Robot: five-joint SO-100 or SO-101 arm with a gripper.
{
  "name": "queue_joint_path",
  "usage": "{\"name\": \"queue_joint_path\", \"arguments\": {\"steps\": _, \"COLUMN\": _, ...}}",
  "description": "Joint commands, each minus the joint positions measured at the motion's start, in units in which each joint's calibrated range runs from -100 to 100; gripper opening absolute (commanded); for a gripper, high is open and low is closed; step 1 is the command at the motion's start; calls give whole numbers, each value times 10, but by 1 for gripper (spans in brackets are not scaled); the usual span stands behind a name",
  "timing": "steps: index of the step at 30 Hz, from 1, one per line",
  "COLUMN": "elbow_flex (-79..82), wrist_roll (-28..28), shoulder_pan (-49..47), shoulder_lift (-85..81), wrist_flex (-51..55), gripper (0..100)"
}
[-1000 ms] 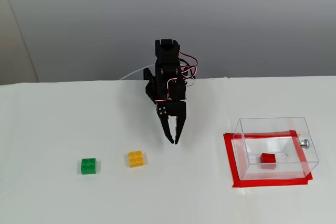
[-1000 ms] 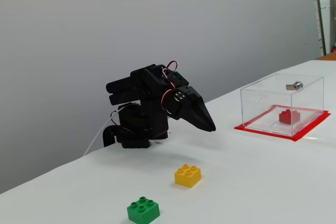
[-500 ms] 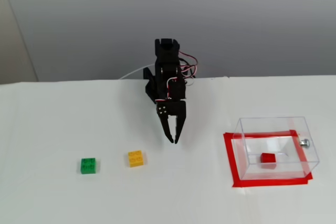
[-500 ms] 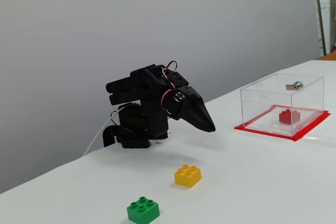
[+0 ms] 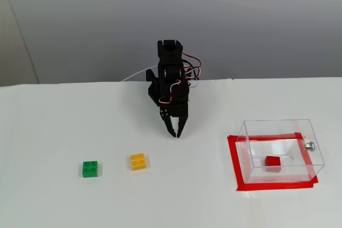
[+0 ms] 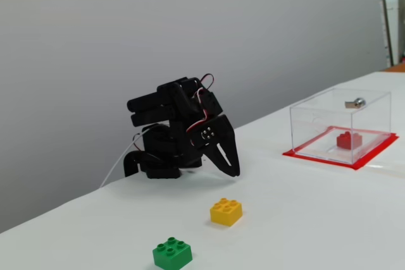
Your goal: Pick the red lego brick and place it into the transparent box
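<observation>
Bricks lie apart on the white worktop [image 5: 64,132]: a green brick [image 5: 90,168] and a yellow brick [image 5: 139,162] to the left in a fixed view, with nothing between them and the arm [image 5: 170,78]. The red brick [image 5: 273,162] sits inside the box [image 5: 280,150], which stands on a red tape frame [image 5: 233,164], a silver knob [image 5: 309,145] on its side. The claw [image 5: 175,135] is empty, its tips nearly together. Half a second ago it pointed further forward; it has since tucked down and back toward the base.
</observation>
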Motion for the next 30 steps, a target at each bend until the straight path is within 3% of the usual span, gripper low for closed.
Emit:
{"name": "queue_joint_path", "arguments": {"steps": 1, "elbow_flex": -15, "wrist_roll": -2, "shoulder_pan": -4, "shoulder_lift": -6, "wrist_flex": 28, "gripper": 1}}
{"name": "queue_joint_path", "arguments": {"steps": 30, "elbow_flex": -19, "wrist_roll": -1, "shoulder_pan": -4, "shoulder_lift": -5, "wrist_flex": 28, "gripper": 1}}
